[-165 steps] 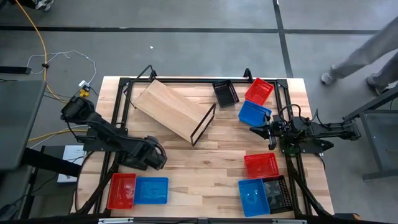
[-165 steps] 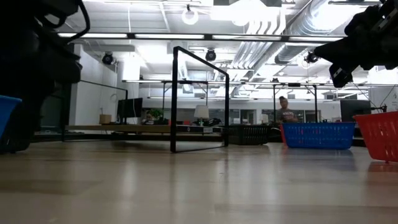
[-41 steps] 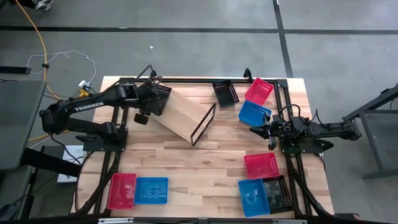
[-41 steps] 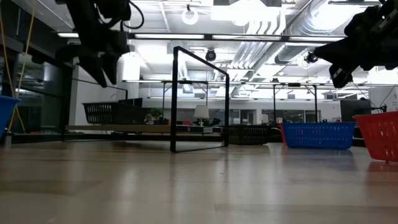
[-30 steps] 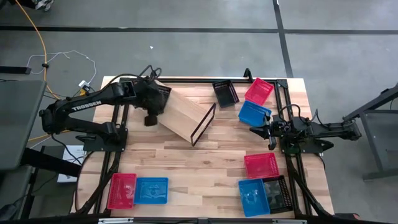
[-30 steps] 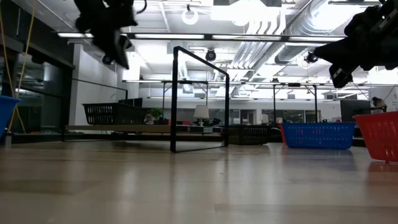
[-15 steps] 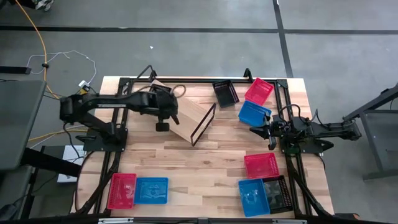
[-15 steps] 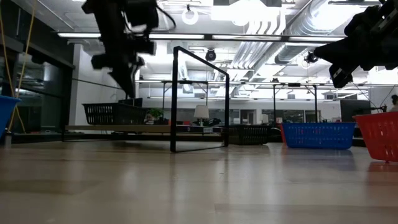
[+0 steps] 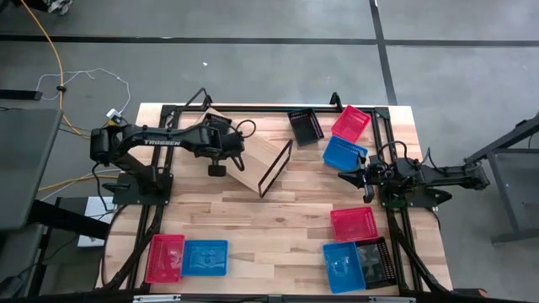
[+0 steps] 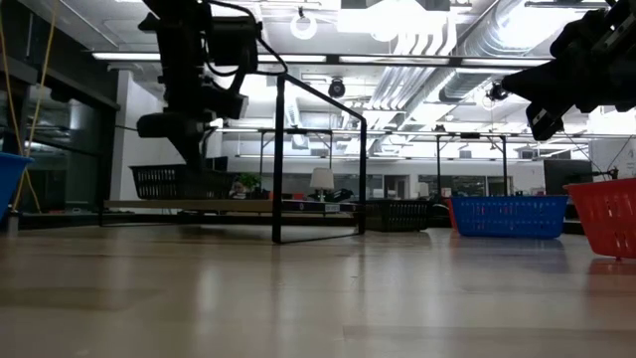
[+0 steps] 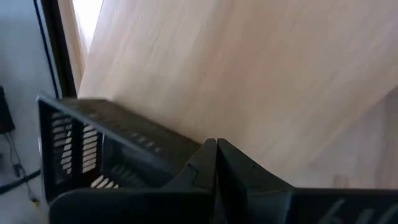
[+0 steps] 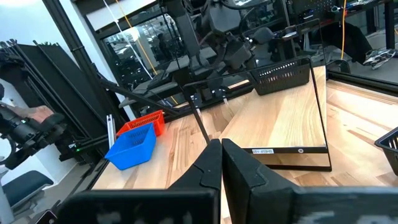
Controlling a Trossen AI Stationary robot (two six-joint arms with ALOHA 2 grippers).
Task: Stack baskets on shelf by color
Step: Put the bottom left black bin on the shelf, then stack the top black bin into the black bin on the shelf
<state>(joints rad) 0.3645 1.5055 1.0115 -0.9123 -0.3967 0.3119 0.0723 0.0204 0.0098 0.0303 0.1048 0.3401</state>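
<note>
Clearly "TROSSEN" on left arm [image 9: 160, 142] (white lettering).

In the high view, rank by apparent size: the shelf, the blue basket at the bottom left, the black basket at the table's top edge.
1. The shelf, clearly largest.
2. The blue basket.
3. The black basket, slightly smaller-looking, though it sits angled, so the gap is modest.

Two dark, matte-black jointed arms are seen in the high view. White "TROSSEN" lettering is carried along the long link of the left arm [image 9: 160, 141] at upper left. A looping black cable is shown near its wrist. The right arm [image 9: 429, 178] at centre right is built of blocky black segments.
</note>
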